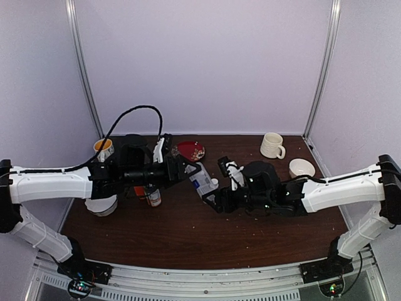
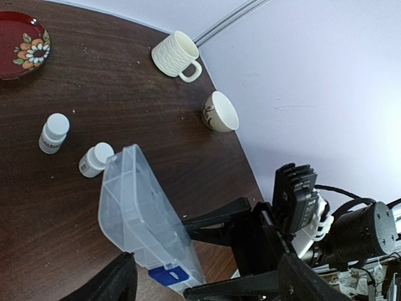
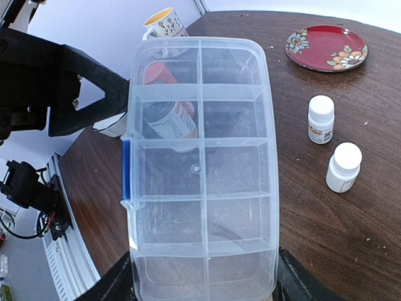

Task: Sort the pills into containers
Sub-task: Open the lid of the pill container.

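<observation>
Since your right gripper (image 3: 203, 285) clamps the clear plastic organizer box (image 3: 200, 169) aloft, your left gripper (image 2: 207, 282), jaws spread, can work its blue latch (image 3: 126, 166).

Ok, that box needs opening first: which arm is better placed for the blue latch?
Probably left: the left gripper is open beside the blue latch, while the right gripper holds the organizer box.

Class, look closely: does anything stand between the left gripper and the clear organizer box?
Nothing visible does. The organizer box, gripped at one end by the right gripper, lies between the open fingers of the left gripper, with its blue latch nearest that gripper.
</observation>
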Controlling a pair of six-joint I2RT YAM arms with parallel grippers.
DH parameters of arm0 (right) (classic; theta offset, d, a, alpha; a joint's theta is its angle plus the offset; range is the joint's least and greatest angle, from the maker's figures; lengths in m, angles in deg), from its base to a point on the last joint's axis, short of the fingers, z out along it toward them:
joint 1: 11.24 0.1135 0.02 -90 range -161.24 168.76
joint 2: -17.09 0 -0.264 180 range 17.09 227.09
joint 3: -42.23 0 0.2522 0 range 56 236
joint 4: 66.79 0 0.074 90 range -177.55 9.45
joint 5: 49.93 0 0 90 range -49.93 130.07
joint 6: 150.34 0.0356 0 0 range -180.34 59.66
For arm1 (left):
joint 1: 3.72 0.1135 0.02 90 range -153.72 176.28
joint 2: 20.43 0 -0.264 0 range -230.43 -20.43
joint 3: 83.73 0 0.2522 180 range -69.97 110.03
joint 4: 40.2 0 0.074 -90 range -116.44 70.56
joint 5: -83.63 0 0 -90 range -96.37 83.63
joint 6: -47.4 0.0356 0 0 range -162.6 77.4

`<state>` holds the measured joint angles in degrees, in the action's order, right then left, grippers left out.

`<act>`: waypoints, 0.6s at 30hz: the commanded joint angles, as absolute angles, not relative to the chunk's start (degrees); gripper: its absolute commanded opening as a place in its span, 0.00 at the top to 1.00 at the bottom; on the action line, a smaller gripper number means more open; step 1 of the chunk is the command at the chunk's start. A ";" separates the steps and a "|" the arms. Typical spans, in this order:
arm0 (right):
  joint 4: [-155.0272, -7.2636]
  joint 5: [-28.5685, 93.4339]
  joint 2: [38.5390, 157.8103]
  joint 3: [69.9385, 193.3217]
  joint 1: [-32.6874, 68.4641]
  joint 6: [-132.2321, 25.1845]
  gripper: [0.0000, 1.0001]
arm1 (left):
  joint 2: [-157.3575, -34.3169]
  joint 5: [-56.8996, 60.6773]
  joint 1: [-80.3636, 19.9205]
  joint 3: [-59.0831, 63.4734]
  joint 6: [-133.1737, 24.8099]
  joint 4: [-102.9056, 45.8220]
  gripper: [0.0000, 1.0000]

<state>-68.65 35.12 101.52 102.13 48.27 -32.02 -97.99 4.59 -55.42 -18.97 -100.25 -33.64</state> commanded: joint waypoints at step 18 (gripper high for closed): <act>-60.35 32.34 98.24 99.79 47.69 -28.43 0.56 | -101.83 4.65 -57.59 -21.84 -107.51 -43.98 0.47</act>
<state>-63.40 33.99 99.99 100.27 47.90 -28.79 -100.98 4.20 -57.41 -21.11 -106.46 -39.39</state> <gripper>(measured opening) 0.670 0.561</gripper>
